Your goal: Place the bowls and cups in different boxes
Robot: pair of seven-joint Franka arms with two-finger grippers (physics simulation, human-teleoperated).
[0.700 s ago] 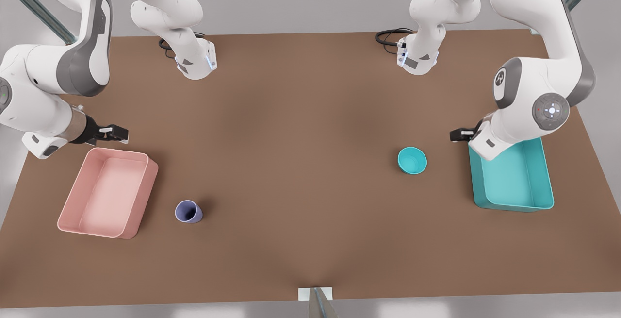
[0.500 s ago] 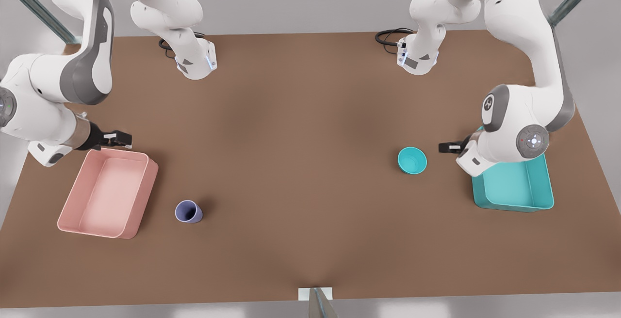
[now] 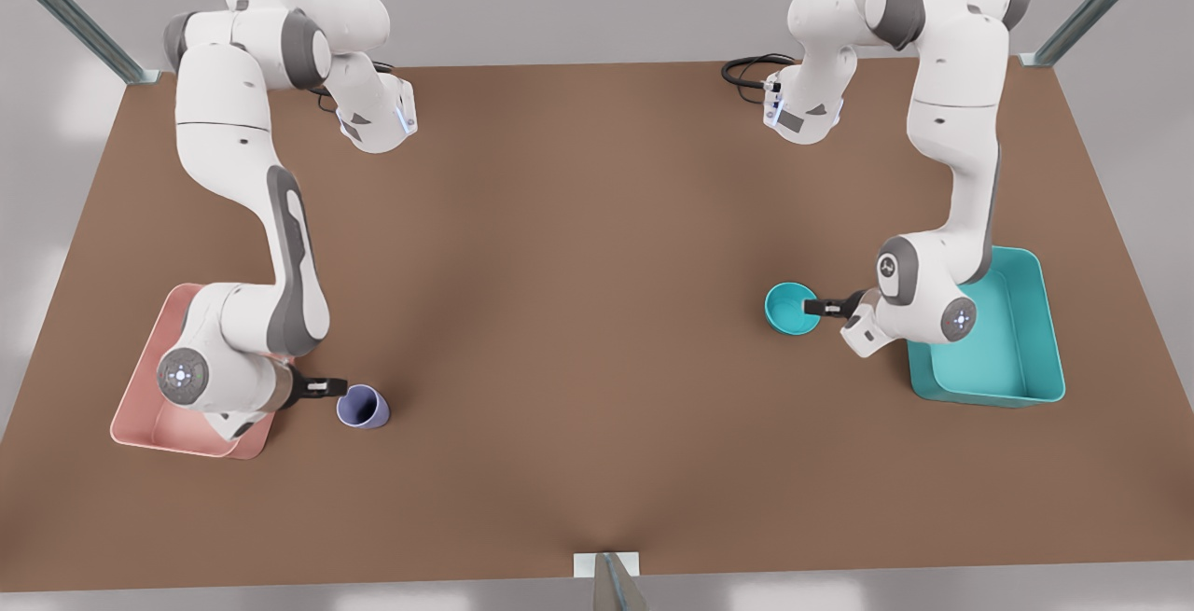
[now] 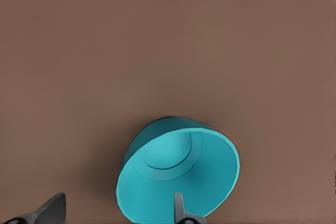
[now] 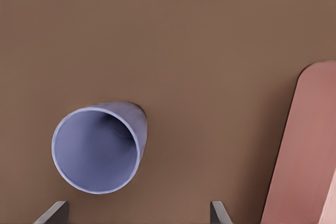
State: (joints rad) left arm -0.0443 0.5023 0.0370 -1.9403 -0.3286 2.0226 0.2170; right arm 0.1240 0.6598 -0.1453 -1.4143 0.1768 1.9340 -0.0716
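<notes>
Your glossy teal bowl (image 3: 791, 308) sits on the matte brown bench (image 3: 578, 247) beside the teal tub (image 3: 1035, 331); the left claw (image 3: 813, 307), spread wide, has dropped to straddle its rim. The right claw (image 3: 328, 388), also wide, has swung down to the tapered lavender cup (image 3: 362, 406) beside the pink tub (image 3: 149, 424).

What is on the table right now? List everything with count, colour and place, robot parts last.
bowl: one, teal, on the table, front view's right, beside the teal box.
cup: one, lavender, on the table, front view's left, beside the pink box.
teal box: one, front view's right edge.
pink box: one, pale pink, front view's left, partly under an arm.
table: one, brown.
cables: two, black, far edge.
left end effector: open, one finger inside the bowl's rim.
right end effector: open, at the cup.
</notes>
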